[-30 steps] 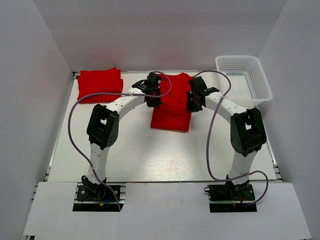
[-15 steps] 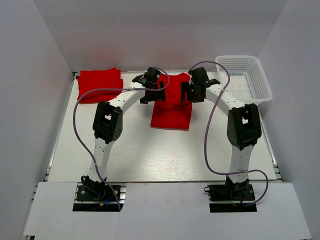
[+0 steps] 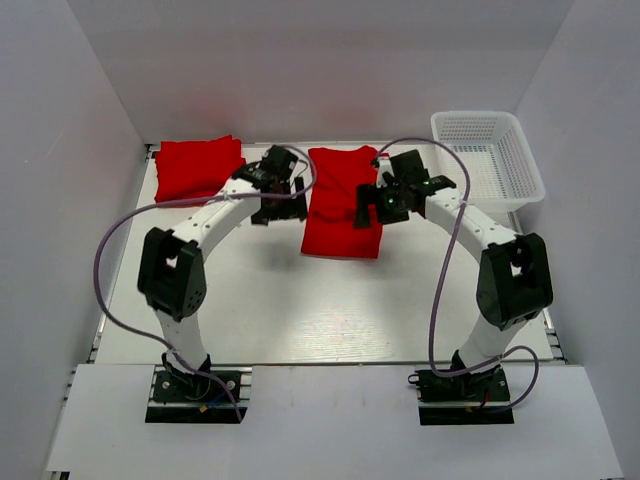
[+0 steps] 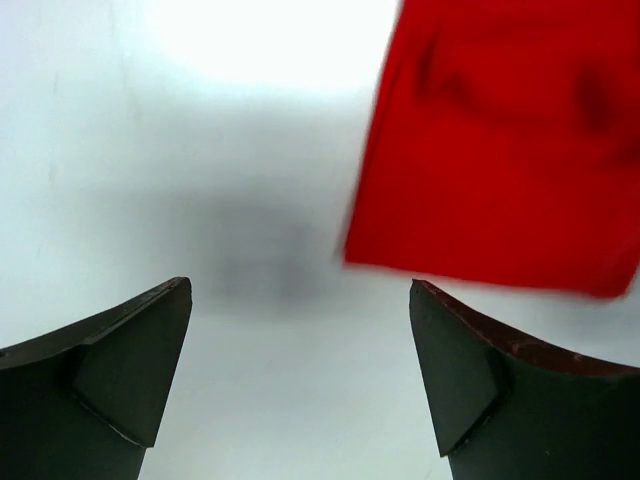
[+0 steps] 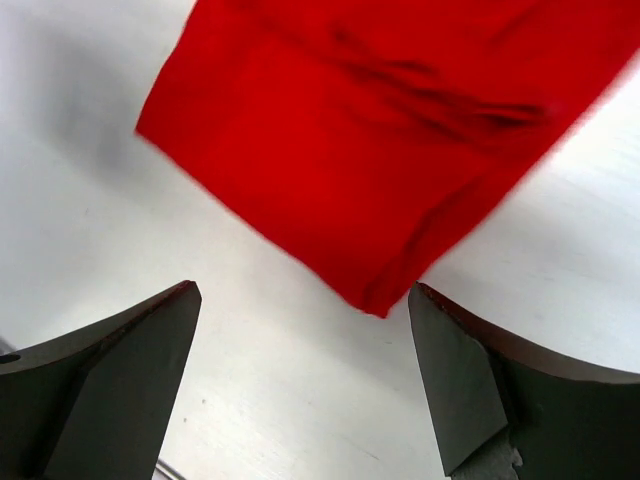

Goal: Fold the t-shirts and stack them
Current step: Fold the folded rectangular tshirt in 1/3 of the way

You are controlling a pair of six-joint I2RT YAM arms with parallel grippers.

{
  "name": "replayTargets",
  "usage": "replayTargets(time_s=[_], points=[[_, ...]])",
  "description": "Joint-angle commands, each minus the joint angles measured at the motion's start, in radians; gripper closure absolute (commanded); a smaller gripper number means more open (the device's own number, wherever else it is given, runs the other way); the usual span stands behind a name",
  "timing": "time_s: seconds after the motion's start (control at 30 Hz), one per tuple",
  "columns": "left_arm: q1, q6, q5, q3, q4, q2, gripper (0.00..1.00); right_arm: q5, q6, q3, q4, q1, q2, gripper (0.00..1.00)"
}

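While both arms reach over the far half of the white table [image 3: 300, 300], the left gripper [image 4: 298, 295] and the right gripper [image 5: 302, 295] stand with their jaws spread wide and nothing between them. One sits on either side of the folded t-shirt [image 3: 343, 200]. That shirt lies flat as a tall red rectangle in the middle of the table, its top close to the far edge. The left gripper hovers just off its left side and the right gripper by its right side. A second red stack [image 3: 198, 168] sits in the far left corner, well apart, and I cannot tell how many shirts it holds. The cloth looks light, limp and matte, with soft creases and a rounded fold along its near edge. I would expect it to sag and fall open if lifted by one corner, though it should slide easily on the smooth tabletop. The safest hold, to my eye, is a pinch through all the layers at both side edges at once. The dark wedge-shaped fingers look hard, and the white mesh basket [image 3: 490, 160] in the far right corner is stiff plastic lattice.
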Motion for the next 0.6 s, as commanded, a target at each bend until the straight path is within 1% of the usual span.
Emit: replayTargets(time_s=[0.0,0.03,0.07,0.1,0.13,0.2,0.23,0.3,0.37,0.57], points=[[-0.011,-0.018,0.011,-0.159,-0.011,-0.14,0.0,-0.135,-0.07,-0.007,0.046,0.056,0.031,0.1],[-0.011,-0.018,0.022,-0.253,0.01,-0.174,0.0,-0.132,-0.076,0.0,0.043,0.064,0.037,0.1],[-0.011,-0.018,0.022,-0.299,0.024,-0.206,0.0,-0.118,-0.078,0.014,0.048,0.072,0.058,0.1],[-0.011,-0.018,0.031,-0.342,0.024,-0.27,0.0,-0.118,-0.082,0.022,0.048,0.081,0.078,0.1],[-0.011,-0.03,0.042,-0.417,0.034,-0.298,0.0,-0.118,-0.082,0.042,0.057,0.092,0.086,0.1],[-0.011,-0.03,0.042,-0.509,0.043,-0.352,0.0,-0.104,-0.085,0.059,0.065,0.098,0.124,0.1],[-0.011,-0.03,0.042,-0.534,0.043,-0.4,0.0,-0.093,-0.091,0.088,0.066,0.101,0.141,0.1],[-0.011,-0.039,0.053,-0.588,0.043,-0.442,0.0,-0.072,-0.088,0.105,0.075,0.105,0.166,0.1],[-0.011,-0.05,0.053,-0.608,0.034,-0.49,0.0,-0.07,-0.088,0.137,0.08,0.104,0.209,0.1],[-0.011,-0.062,0.053,-0.652,0.043,-0.551,0.0,-0.064,-0.107,0.226,0.094,0.102,0.322,0.1]])
